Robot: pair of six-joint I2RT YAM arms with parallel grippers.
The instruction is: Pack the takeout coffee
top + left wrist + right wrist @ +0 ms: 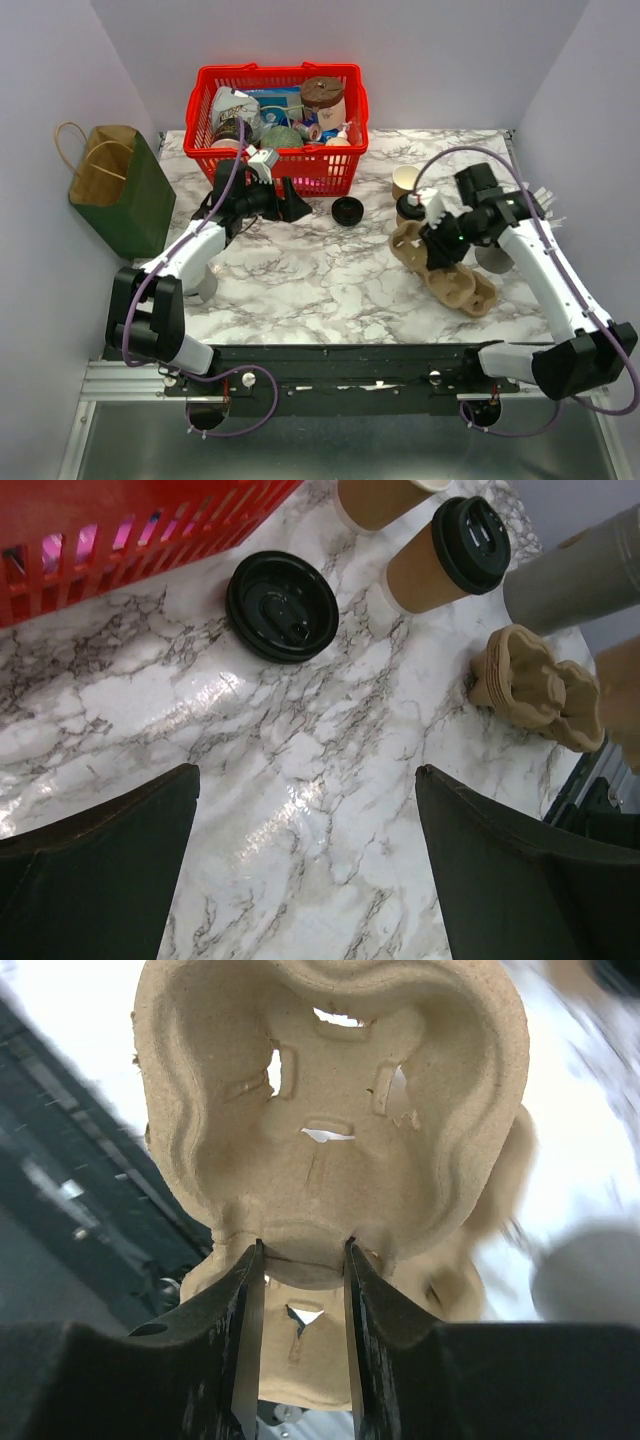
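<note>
Clamping right fingers (pixel 240 1340) on pulp carrier (pixel 330 1110) rim, holding left fingers (pixel 100 850) apart, leaving takeout coffee (pixel 405 181) standing unpacked on surface (pixel 300 275).

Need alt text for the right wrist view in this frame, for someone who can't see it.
The right gripper pinches the wall of a brown pulp cup carrier between its two black fingers, an empty cup well filling the view above them. Blurred marble table shows behind.
</note>
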